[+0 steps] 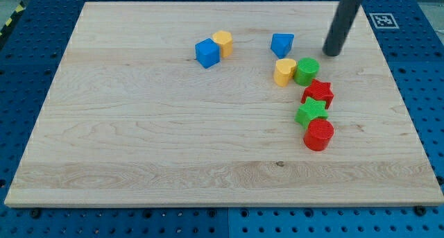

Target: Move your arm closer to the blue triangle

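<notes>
Wooden tabletop [139, 141] on a blue pegboard; the rod comes down from the view's top right, and the tip [332, 53] rests on bare wood; the tool is a plain rod with nothing that opens or closes, holding nothing and touching no block.

The blue triangle [282, 44] sits in the upper middle of the tabletop, just to the view's left of the tip, near but apart, with a clear gap of wood between them; nothing blocks that gap.

Below the triangle sit a yellow block [284, 71] of rounded, unclear shape and a green cylinder [306, 71], the two touching; then a column runs toward the view's bottom: red star [318, 93], green star [312, 112], red cylinder [319, 135]; well to the view's left a blue cube [207, 53] touches a second yellow block [223, 43].

Handling, as a judgement: the triangle looks small, rigid and light, likely to slide easily on smooth wood; no taking hold is possible, only pushing, and a push on a flat side would move it straighter than one on a corner, which would spin it; the task only calls for closeness, so a short move toward the view's left and slightly up should do; stopping short avoids knocking it; the green cylinder sits just below that path.
</notes>
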`<state>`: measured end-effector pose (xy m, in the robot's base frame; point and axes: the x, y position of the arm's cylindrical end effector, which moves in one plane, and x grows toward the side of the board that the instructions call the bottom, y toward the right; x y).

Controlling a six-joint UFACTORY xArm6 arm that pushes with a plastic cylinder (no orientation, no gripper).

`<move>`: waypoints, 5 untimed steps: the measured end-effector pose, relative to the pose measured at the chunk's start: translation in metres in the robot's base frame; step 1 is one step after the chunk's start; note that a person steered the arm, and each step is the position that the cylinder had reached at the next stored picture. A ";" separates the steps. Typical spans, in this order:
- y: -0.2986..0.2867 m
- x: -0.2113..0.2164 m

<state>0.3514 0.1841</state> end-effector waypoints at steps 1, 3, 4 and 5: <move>-0.006 0.021; -0.006 0.044; -0.006 0.010; -0.018 -0.005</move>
<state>0.3466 0.1657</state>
